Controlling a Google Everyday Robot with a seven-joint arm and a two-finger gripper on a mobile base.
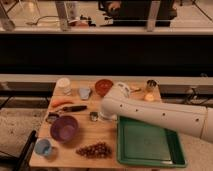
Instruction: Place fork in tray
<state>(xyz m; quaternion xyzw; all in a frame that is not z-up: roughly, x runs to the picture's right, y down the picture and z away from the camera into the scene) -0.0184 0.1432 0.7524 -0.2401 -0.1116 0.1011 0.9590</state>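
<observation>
It looks like an indoor robot test area, not a home. The gripper hangs over the middle of a small wooden table set with a purple bowl and cups. Behind it rises a dark low wall; beyond that are glass panels, metal posts and loose cables.
</observation>
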